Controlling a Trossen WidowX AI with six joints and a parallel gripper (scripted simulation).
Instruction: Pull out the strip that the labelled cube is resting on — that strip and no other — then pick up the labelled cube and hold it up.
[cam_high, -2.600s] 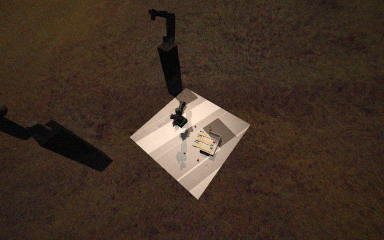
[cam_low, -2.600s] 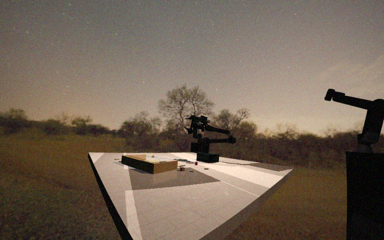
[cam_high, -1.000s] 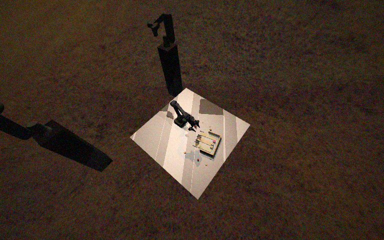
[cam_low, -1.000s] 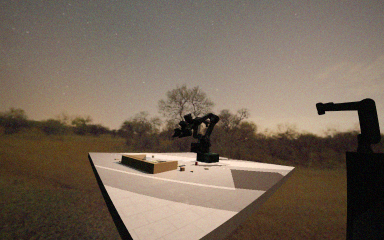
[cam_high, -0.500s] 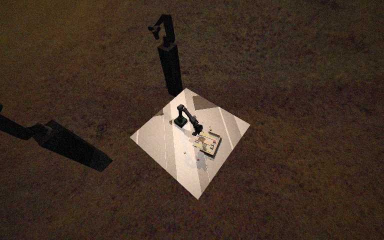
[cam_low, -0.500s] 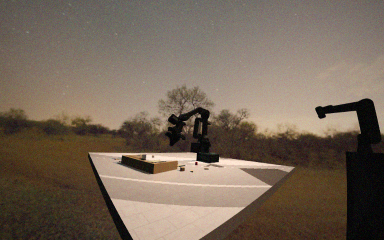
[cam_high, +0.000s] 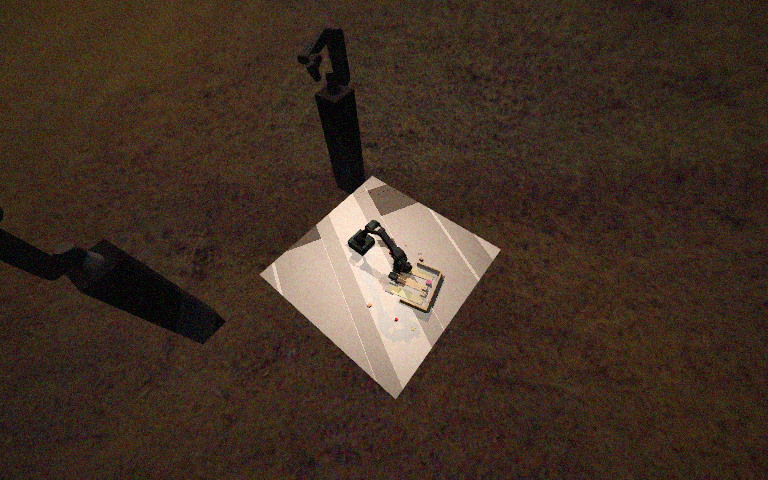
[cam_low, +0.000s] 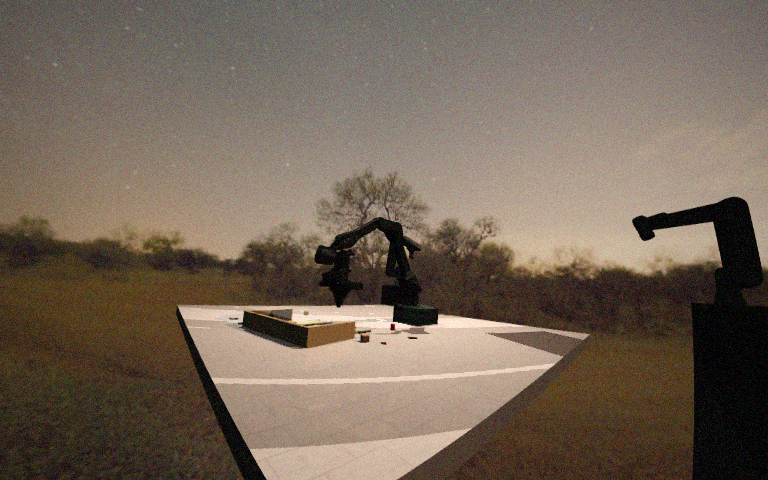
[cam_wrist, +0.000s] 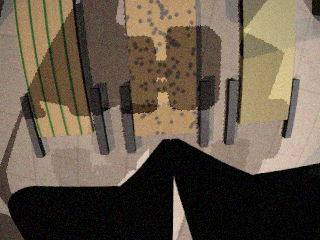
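My gripper is shut and empty, pointing down above the near ends of the strips. In the wrist view, a speckled tan strip lies straight ahead of the fingertips between dark rails. A green-striped strip lies to its left and a pale yellow strip to its right. In the top view, a pink cube and small pale cubes stand toward the tray's far side. The cubes are outside the wrist view, and their labels and exact resting places cannot be made out.
A wooden-walled tray surrounds the far part of the strips. Dark rails flank the strips. A red piece, an orange piece and a brown block lie outside the tray.
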